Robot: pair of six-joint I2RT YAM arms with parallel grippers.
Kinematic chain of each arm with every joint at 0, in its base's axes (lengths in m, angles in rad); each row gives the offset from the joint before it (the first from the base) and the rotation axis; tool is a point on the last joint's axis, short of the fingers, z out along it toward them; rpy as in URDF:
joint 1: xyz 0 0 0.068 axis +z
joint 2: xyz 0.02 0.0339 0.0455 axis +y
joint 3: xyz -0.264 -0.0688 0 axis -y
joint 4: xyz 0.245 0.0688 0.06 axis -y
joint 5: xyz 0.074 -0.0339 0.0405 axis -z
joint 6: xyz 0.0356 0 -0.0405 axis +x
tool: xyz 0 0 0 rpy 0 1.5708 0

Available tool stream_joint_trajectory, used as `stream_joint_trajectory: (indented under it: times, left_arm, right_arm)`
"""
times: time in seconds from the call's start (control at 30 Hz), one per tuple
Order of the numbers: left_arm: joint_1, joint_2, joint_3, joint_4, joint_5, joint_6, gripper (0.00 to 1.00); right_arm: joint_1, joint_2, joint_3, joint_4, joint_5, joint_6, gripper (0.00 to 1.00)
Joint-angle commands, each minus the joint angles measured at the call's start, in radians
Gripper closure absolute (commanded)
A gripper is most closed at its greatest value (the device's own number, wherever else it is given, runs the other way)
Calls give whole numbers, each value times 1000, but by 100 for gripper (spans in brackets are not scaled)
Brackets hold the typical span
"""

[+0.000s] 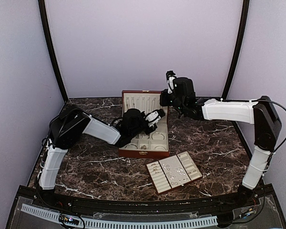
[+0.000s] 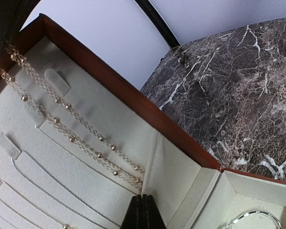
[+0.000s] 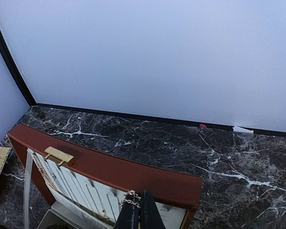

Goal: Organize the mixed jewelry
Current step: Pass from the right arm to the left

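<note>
near the front of the table [image 1: 219,143], right of centre: a cream slotted tray [image 1: 161,188], lying flat and skewed to the table edge. on it, the jewelry [image 1: 174,169]: tiny silvery bits scattered across the middle slots, a few ring-like ones toward the left end, too small to tell apart.

just behind the tray, apart from it: an open red-brown box [image 1: 143,153] with cream lining, pale hoops in its front compartments, lid [image 1: 140,100] standing upright at the back.

over the box's right half: the left claw [image 2: 144,202], pinched shut, holding the lower end of a beaded chain, hanging above the lining close to the lid's inner face. in the left wrist view, beaded chains [image 2: 71,129] strung slantwise across that lining, and a silvery hoop [image 2: 255,218] in the compartment at the lower right corner.

farther back, above the lid's top edge near its right end: the right claw [image 3: 142,200], also pinched shut. a gold chain [image 3: 131,198] right at its tip; gripped or merely hanging behind it, cannot tell. a brass latch [image 3: 58,156] on the lid's outer face, toward the left in the right wrist view.

beyond, bare marble up to a pale wall [image 1: 143,43].
</note>
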Motion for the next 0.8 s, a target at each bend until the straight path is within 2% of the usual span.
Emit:
stream_joint_trajectory:
  times: [0.0, 0.37, 0.67, 0.77]
  left_arm:
    - [-1, -80, -16, 5, -6, -47, 100]
    - [-1, -90, -12, 15, 12, -74, 100]
    - [-2, -106, -3, 3, 12, -127, 100]
    - [-2, -123, 3, -3, 18, -165, 93]
  right_arm:
    - [-7, -9, -31, 46, 9, 9, 100]
    - [-13, -1, -55, 50, 11, 19, 100]
    - [-30, -16, -83, 63, -44, 46, 100]
    - [-35, -27, -98, 74, -76, 48, 100]
